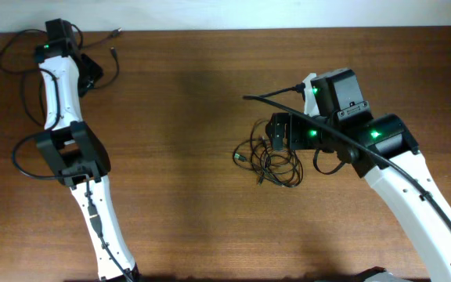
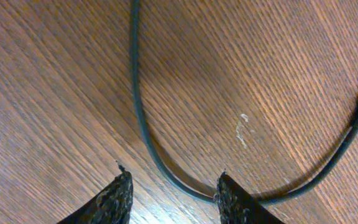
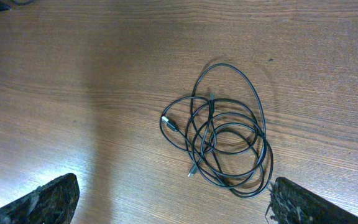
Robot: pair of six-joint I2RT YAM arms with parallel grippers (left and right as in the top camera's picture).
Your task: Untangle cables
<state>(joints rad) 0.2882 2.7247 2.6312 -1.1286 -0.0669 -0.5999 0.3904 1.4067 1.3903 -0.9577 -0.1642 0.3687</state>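
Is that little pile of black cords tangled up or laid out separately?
Tangled: the cables lie in one heap of overlapping loops that cross one another many times.

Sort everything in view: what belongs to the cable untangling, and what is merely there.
Belongs to the job:
tangled cables
loose cable by the closing left pincer
right pincer, open near the tangle

Merely there:
thick arm wiring
wooden table
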